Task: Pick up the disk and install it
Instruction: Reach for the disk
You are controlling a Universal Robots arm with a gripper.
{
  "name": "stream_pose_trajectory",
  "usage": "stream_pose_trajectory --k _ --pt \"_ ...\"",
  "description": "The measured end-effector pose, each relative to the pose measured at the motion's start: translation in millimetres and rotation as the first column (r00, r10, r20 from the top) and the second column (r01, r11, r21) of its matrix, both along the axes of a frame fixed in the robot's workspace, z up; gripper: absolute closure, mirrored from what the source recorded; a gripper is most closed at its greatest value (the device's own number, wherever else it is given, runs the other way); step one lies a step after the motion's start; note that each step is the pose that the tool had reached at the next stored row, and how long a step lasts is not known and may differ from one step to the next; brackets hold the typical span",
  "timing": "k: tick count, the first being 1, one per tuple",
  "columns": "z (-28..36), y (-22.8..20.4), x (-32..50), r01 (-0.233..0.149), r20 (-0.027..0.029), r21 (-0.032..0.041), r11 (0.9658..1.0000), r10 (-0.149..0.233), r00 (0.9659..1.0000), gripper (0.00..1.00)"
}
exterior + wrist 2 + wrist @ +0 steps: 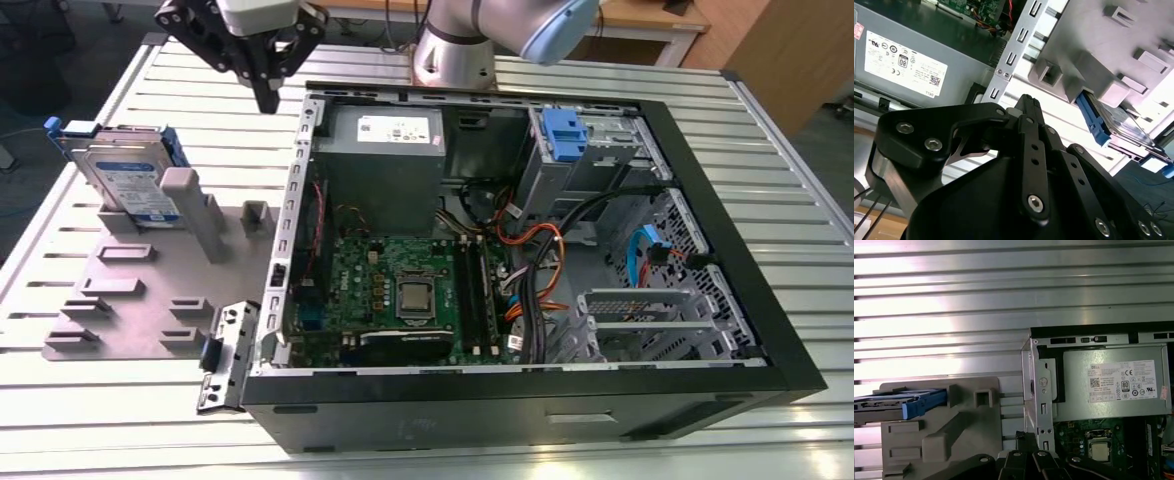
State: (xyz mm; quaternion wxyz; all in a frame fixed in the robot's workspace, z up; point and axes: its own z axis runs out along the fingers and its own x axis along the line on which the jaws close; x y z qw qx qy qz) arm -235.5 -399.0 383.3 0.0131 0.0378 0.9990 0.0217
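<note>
Slatted alu table [107,425]; open PC case [467,410] centre-right, exterior view. Disk [134,180] upright in grey fixture [134,300], left. Gripper [270,100] upper left, tips down, jaws pressed together, empty.

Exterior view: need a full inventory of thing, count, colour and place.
disk: 1, silver in a blue carrier, standing on edge in the fixture, exterior view's left
fixture: 1, grey, on the table beside the case
computer case: 1, black, open, centre
power supply: 1, grey, far corner inside the case
motherboard: 1, green, case floor
blue bracket: 1, blue, in the case's far drive cage
metal bracket: 1, grey, by the case's near corner
table: 1, silver, slatted
arm: 1, silver and pale blue, behind the case
pincer: 1, black, shut, empty, above the table between disk and case
</note>
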Motion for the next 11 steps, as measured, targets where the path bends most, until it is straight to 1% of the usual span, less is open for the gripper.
stream_pose_trajectory --k 11 --pt "-1.9 0.0 -16.4 0.000 -0.0001 -0.0001 1.0000 0.000 1.0000 0.89"
